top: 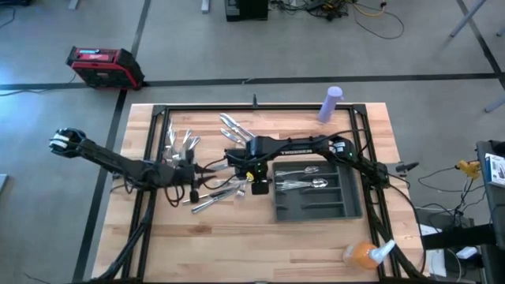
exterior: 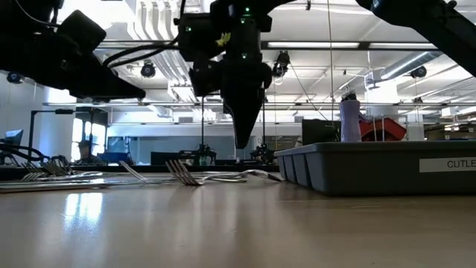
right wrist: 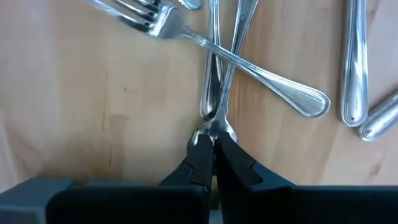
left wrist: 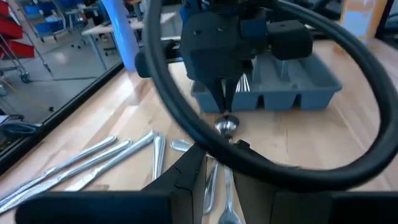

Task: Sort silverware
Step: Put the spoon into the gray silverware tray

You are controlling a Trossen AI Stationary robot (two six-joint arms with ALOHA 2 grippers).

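In the high view, silverware [top: 207, 193] is seen scattered over the middle of the wooden counter [top: 189, 252], with more pieces toward the far left [top: 180, 143] and far middle [top: 235, 126], and several already lying in the grey tray [top: 316, 203] on the right. The right gripper [top: 257, 183] is reached across to the pile just left of the tray, while the left gripper [top: 192, 170] is held over the pieces on the left. A purple bottle [top: 330, 104] stands at the far edge and an orange spray bottle [top: 364, 253] lies at the near right. In the low view, the right gripper [exterior: 244, 138] is seen pointing straight down above forks [exterior: 195, 177] lying flat on the counter, beside the tray [exterior: 372, 167]. In the left wrist view, the right gripper [left wrist: 224, 107] is shown with a spoon [left wrist: 226, 126] at its tip, in front of the tray [left wrist: 292, 93]; knives [left wrist: 87, 163] lie on the counter nearby; whether the left gripper is released or clenched cannot be told. In the right wrist view, the right gripper [right wrist: 210, 144] is clenched on the bowl end of a spoon, which is crossed by a fork [right wrist: 249, 65].
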